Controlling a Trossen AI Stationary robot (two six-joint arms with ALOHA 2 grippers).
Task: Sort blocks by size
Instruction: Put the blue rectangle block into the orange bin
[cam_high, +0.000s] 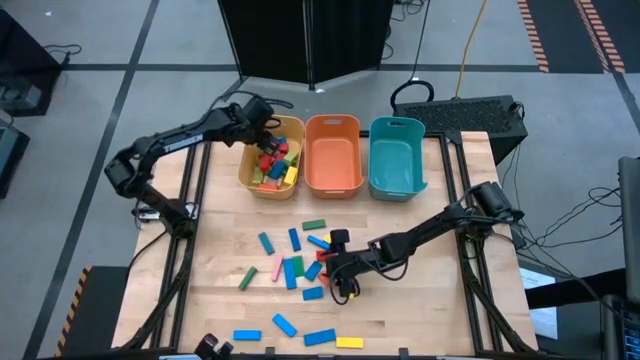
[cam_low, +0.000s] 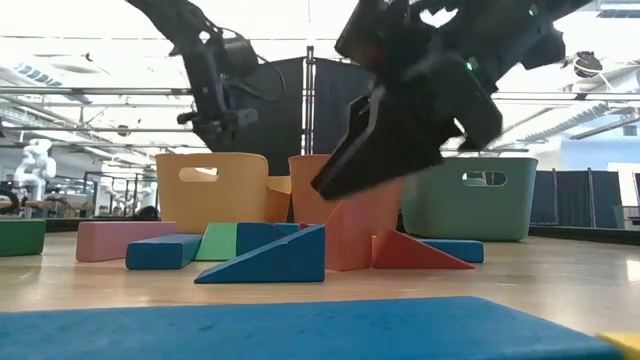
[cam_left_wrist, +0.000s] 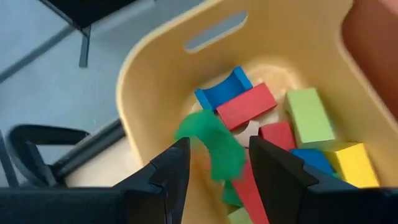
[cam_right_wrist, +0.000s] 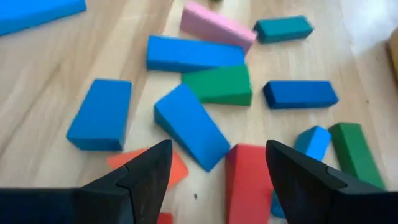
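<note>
My left gripper (cam_left_wrist: 217, 146) hangs over the yellow bin (cam_high: 247, 172) at the table's far left, part open, having let go of a green block (cam_left_wrist: 214, 152) that looks blurred. In the bin lie several blocks: a blue arch (cam_left_wrist: 222, 90), red (cam_left_wrist: 245, 106), green (cam_left_wrist: 309, 115), yellow (cam_left_wrist: 352, 163). My right gripper (cam_right_wrist: 217, 163) stands open, slanting down above the loose blocks at mid-table (cam_high: 340, 280). A red block (cam_right_wrist: 247, 180) and a blue wedge (cam_right_wrist: 189, 127) lie below the gap on the wood. My left gripper's two fingers are parted, and the green block is falling free beyond their tips. The fingers slant down into the bin from the table's near left. The block is still clear above the blocks in the bin; its shape is too blurred to tell.
An orange bin (cam_high: 333, 150) and a teal bin (cam_high: 397, 160) stand beside the yellow one along the far edge. Blue, green, pink and yellow blocks lie scattered from mid-table to the near edge (cam_high: 320, 337). Bare wood lies at the table's right (cam_high: 470, 290).
</note>
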